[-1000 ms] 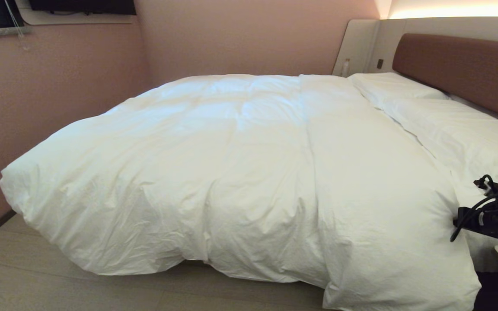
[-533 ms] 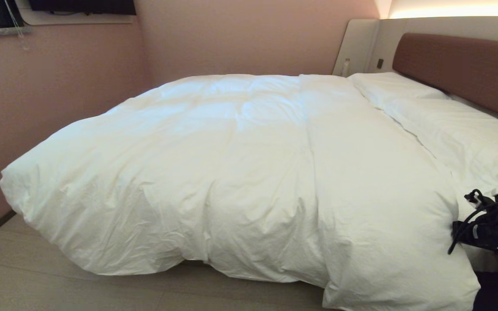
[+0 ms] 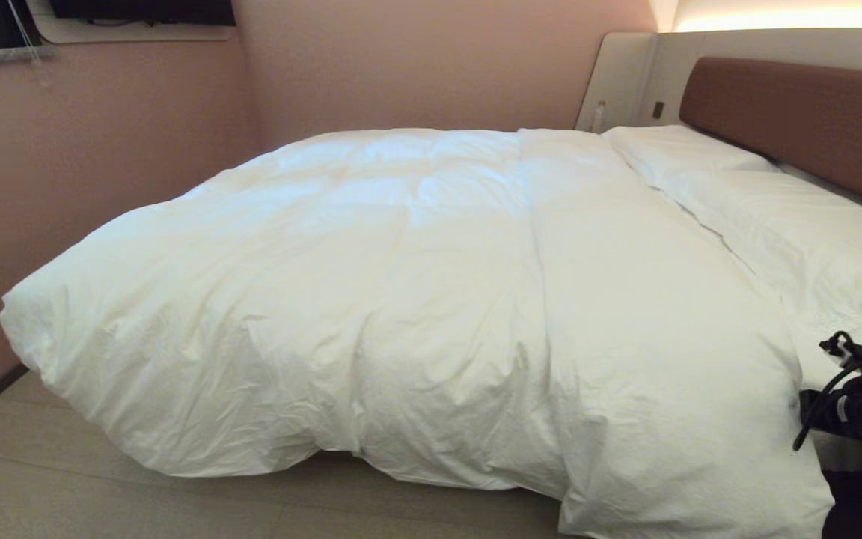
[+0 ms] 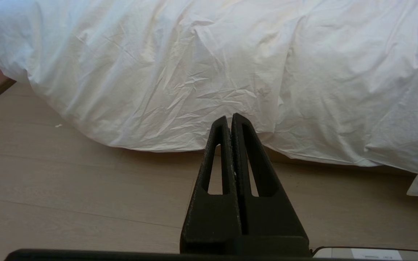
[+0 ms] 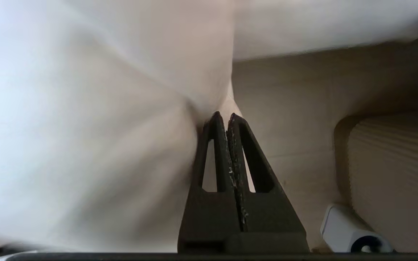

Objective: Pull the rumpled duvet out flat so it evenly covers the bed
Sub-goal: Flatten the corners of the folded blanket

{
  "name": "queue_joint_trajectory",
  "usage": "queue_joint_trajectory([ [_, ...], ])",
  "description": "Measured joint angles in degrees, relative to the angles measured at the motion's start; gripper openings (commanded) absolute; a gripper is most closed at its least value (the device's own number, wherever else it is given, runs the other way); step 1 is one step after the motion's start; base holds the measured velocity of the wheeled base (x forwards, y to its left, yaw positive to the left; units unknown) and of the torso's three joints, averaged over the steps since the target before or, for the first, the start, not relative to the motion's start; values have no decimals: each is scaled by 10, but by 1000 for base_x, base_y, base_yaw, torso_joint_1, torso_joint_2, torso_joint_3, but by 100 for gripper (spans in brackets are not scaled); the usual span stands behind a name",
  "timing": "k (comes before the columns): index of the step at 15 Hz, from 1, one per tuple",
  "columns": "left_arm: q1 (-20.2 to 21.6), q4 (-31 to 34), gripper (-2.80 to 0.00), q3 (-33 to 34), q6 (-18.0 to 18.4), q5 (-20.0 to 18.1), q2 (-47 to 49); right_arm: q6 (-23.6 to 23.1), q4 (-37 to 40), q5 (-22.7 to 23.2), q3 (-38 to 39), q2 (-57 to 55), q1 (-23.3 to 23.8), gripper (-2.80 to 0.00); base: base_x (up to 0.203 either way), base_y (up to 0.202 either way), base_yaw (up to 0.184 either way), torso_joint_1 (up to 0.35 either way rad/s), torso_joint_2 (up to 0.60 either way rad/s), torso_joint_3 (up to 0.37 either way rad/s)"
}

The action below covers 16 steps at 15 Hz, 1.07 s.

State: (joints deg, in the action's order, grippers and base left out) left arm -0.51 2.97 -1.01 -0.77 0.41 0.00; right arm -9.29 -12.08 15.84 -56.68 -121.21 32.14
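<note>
Right gripper (image 5: 224,116) is clamped on a pinch of the duvet (image 3: 416,299) at its near right corner, though the cloth hides the fingertips, and from above only the wrist shows, cut off at the frame edge. Left gripper (image 4: 229,117) hangs closed and empty over the floor (image 4: 67,181). One duvet covers the bed (image 3: 790,112), base hidden, drooping floorward. Two pillows (image 3: 790,224) by the headboard.

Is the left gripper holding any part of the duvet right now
No, the left gripper is shut on nothing, hanging over the floor short of the duvet.
</note>
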Motion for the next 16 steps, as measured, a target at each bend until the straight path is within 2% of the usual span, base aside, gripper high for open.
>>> queue_joint_trajectory([
  [4,0,0,-280,0,0,0,0,-3,44,25,6,115,27,-280,0,0,0,0,0,0],
  [7,0,0,-280,0,0,0,0,-6,96,68,8,174,29,-280,0,0,0,0,0,0],
  [12,0,0,-280,0,0,0,0,-3,153,129,35,200,-16,-280,0,0,0,0,0,0],
  [16,0,0,-280,0,0,0,0,-3,154,134,43,196,-43,-280,0,0,0,0,0,0],
])
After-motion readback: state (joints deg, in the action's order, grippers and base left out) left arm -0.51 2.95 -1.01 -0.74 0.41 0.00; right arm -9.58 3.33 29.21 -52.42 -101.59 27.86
